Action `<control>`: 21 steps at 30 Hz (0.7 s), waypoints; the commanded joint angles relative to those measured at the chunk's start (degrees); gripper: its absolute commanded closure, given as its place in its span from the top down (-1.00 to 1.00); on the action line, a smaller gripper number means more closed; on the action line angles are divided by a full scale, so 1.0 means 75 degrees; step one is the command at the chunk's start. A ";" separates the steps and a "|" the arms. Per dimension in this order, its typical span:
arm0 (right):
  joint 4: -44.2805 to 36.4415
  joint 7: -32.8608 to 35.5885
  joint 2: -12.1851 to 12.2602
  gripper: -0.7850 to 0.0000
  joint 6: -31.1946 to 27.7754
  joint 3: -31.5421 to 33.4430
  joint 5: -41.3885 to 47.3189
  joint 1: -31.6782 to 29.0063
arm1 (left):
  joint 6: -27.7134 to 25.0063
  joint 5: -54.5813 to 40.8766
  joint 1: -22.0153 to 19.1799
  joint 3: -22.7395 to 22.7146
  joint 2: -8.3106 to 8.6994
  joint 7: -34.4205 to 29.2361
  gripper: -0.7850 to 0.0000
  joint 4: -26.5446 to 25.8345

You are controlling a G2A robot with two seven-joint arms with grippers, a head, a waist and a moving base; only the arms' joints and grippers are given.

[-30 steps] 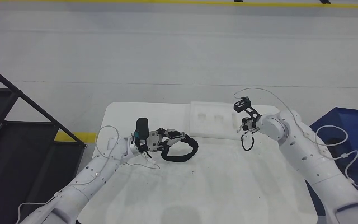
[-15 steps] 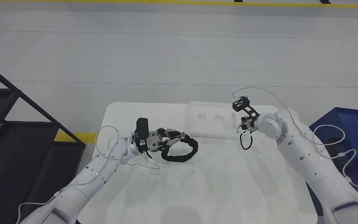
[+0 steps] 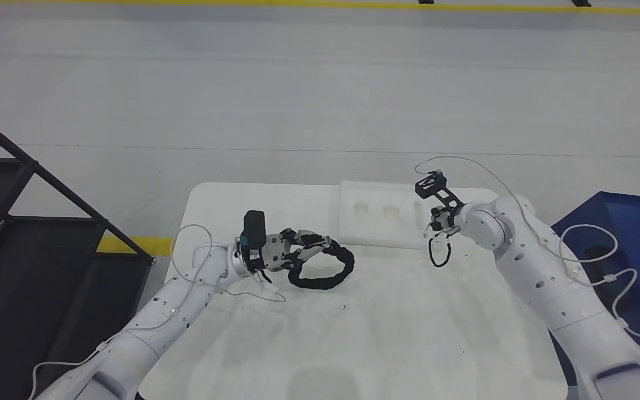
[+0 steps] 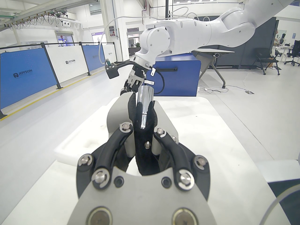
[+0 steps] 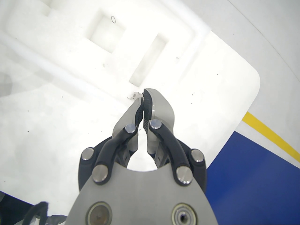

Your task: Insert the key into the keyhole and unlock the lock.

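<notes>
Left gripper (image 3: 305, 243): in front of the foam tray (image 3: 385, 215), off its left end, jaws clamped on the lock (image 4: 145, 99), whose chrome cylinder pointed toward the other arm.
Right gripper (image 5: 143, 97): over the tray's right front edge, pads pressed together. I could not tell whether the key was pinched between them.
Doing it well: I judged I should hold the lock steady, line the key up with the cylinder's axis, close in slowly, then turn.
Change: the right arm had edged slightly toward the tray's middle. The left arm and lock had not moved.
</notes>
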 commanded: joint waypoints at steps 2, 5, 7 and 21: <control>-0.0051 0.0033 0.0005 -1.00 -0.0012 0.0050 -0.0015 -0.0056 | 0.0000 0.0000 0.0000 0.0000 0.0000 0.0000 -1.00 0.0000; -0.0085 0.0049 0.0003 -1.00 -0.0012 0.0091 -0.0036 -0.0100 | 0.0000 0.0000 0.0000 0.0000 0.0000 0.0000 -1.00 0.0000; -0.0080 0.0052 -0.0002 -1.00 -0.0019 0.0110 -0.0044 -0.0120 | 0.0000 0.0000 0.0000 0.0000 0.0000 0.0000 -1.00 0.0000; 0.0840 -0.0155 -0.0237 -1.00 -0.0252 -0.0112 0.0197 0.0136 | 0.0000 0.0000 0.0000 0.0000 0.0000 0.0000 -1.00 0.0000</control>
